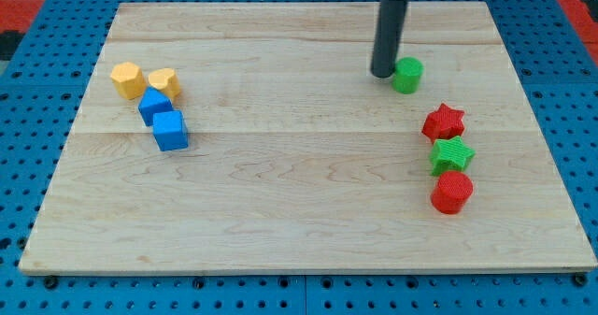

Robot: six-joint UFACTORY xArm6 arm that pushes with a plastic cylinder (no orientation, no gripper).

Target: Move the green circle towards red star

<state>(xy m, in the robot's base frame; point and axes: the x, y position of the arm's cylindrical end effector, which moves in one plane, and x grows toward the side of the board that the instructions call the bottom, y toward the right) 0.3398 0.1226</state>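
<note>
Blue pegboard frames the pale wooden counter (280, 212), which fills most of the view. No gripper exists on this arm, so there is nothing to open or close and nothing held; the dark rod comes down from the view's top and ends at my tip (383, 75). Just to the view's right of my tip, touching or nearly so, sits the green circle (407, 75). Further to the view's right and below my tip lies a column of three: the red star (444, 122) uppermost, then a green star (451, 154), then a red round block (452, 193). Well apart, toward the view's left of my tip, cluster a blue triangle, a blue cube, an orange block (127, 78) and a yellow block (164, 81). Since the red star lies below and slightly right of the green circle, I judge my tip should shift to the circle's upper-left side before pushing.
</note>
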